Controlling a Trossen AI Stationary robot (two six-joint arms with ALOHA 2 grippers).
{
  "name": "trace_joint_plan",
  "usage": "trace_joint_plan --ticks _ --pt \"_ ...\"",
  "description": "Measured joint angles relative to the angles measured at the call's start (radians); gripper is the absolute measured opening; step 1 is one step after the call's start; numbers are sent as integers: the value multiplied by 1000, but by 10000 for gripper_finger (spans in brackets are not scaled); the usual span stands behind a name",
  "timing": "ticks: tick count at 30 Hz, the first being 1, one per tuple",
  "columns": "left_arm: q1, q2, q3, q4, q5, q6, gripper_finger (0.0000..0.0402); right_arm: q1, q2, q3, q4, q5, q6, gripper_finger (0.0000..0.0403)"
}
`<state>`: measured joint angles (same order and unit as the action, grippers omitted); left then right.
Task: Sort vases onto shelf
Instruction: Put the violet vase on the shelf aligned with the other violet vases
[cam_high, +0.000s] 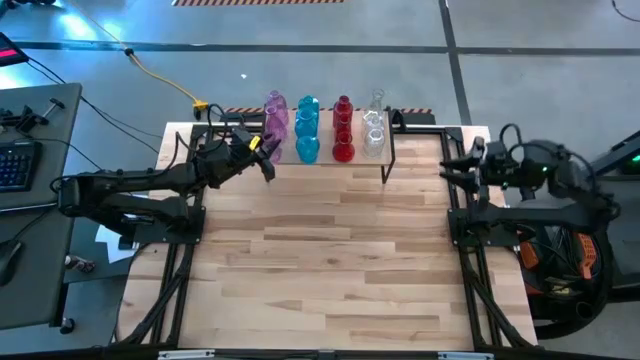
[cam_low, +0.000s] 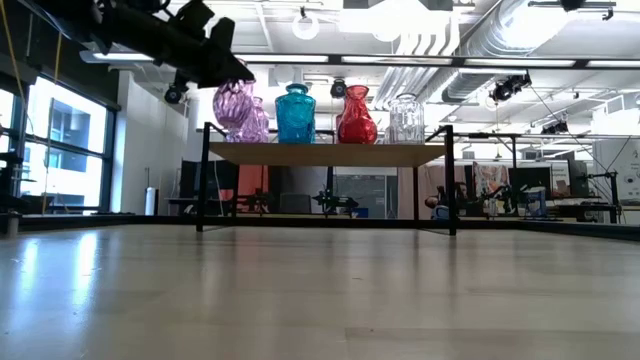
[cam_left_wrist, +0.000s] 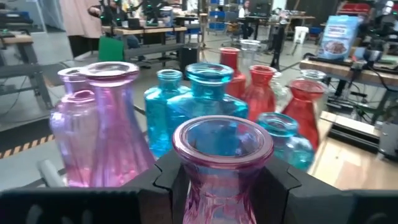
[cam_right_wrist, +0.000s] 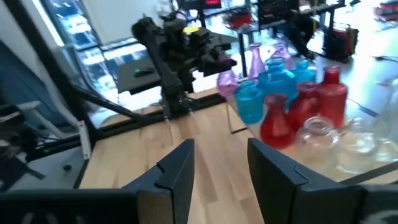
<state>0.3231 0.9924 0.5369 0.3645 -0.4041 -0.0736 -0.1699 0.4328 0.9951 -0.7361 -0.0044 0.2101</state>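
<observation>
Pink vase (cam_left_wrist: 219, 163) sits gripped in left claw (cam_left_wrist: 221, 186) above the shelf's (cam_low: 325, 154) end.

Beyond my table, tall windows (cam_low: 62, 150) are letting daylight in at the low view's left. White ducts (cam_low: 480, 45) are running across the ceiling at upper right, and grey floor (cam_high: 100, 25) is spreading along the high view's top.
</observation>
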Motion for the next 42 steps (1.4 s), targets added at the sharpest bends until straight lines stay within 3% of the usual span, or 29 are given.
trace_joint_plan --ticks 9,17,23,42 --pt "31 0 0 0 24 -29 117 0 -245 -376 270 -129 43 132" --pt "31 44 0 14 34 -30 117 0 -353 -588 383 -133 94 132" --pt "31 107 0 117 31 -17 117 0 -373 -631 436 -123 100 132" --pt "55 151 0 120 -26 -1 117 0 -372 -634 399 -182 77 132"
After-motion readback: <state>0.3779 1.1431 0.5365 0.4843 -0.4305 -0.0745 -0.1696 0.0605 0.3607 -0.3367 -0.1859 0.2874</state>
